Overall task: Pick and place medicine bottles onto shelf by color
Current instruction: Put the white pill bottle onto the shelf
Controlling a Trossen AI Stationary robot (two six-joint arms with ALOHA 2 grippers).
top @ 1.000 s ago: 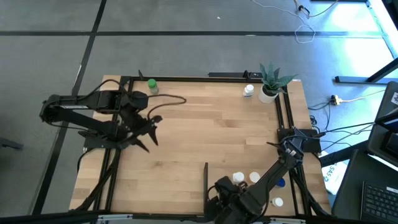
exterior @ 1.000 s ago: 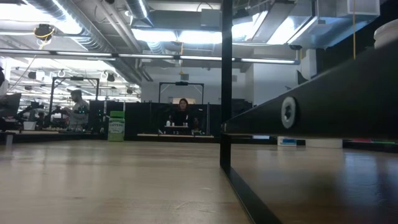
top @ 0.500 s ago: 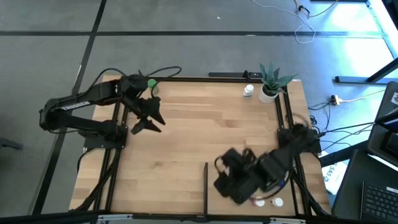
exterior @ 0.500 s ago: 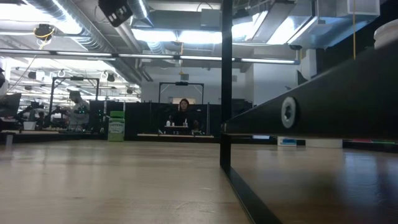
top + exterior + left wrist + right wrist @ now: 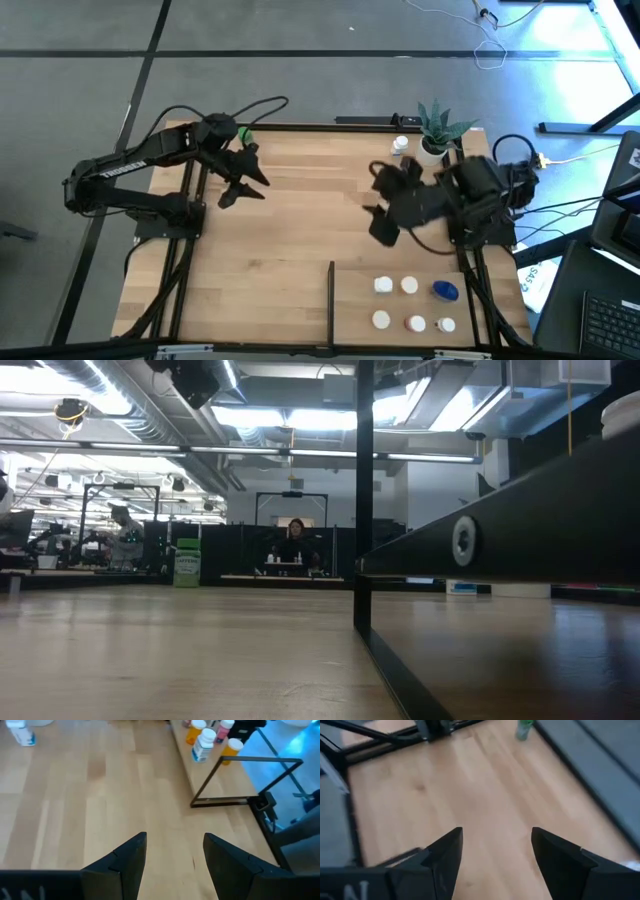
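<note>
Left gripper point(image 5: 245, 180) jaws spread, empty, above far-left part of bench point(image 5: 290, 230), near green bottle point(image 5: 243, 134) at far edge. Right gripper point(image 5: 385, 205) jaws spread, empty, above bench right of centre, near potted plant point(image 5: 436, 130) and white-capped bottle point(image 5: 400, 146) at far-right corner. Six bottles point(image 5: 410, 305) grouped on shelf point(image 5: 360, 320), near-right corner, right of black divider bar point(image 5: 331, 300): five white-capped, one wider blue point(image 5: 445, 291). Both arms well apart.

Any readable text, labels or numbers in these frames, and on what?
None readable.
Bottle labels: too small and blurred.
Green sign in the room behind: white lettering, illegible.
Round emblem on the black rail: unreadable.
</note>
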